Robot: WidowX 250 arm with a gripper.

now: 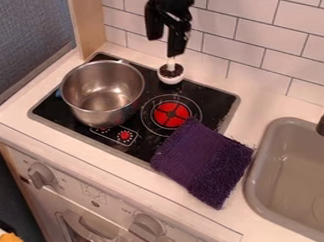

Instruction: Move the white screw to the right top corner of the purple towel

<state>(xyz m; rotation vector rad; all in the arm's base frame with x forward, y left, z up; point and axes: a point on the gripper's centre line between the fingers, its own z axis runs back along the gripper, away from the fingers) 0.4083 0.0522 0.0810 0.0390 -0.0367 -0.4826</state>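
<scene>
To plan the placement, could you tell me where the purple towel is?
In the camera view, the purple towel lies right of centre, partly over the lower-right edge of the stovetop and just left of the sink.

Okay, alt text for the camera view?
A black gripper hangs above a white, dark-topped, stemmed piece at the back of a black stovetop; a shiny metal pot stands left, and a purple cloth towel overlaps the stovetop's front right corner.
</scene>
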